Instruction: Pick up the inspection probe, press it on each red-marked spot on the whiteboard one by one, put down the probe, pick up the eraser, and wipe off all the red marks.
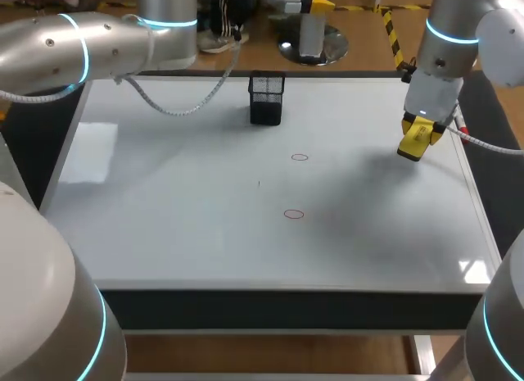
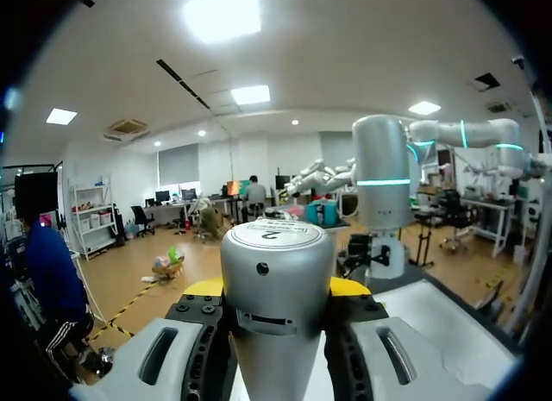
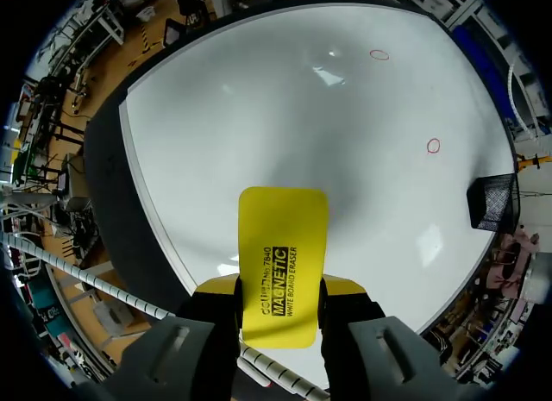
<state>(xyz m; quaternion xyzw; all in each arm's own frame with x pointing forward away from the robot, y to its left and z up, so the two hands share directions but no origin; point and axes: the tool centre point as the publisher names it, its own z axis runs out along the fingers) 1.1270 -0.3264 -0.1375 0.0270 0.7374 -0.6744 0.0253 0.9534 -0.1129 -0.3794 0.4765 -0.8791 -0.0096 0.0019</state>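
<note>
The yellow eraser [image 3: 282,263] is being clamped from both sides by the right fingers [image 3: 335,287], over the whiteboard [image 1: 205,217] near its right edge, in the upper right of the frame. Two red marks [image 1: 300,157] [image 1: 294,215] are showing around the centre, well apart from the eraser. A black mesh holder [image 1: 266,98] is standing at the upper middle. The left arm [image 1: 74,45] is being held at the upper left; its grip cannot be told.
</note>
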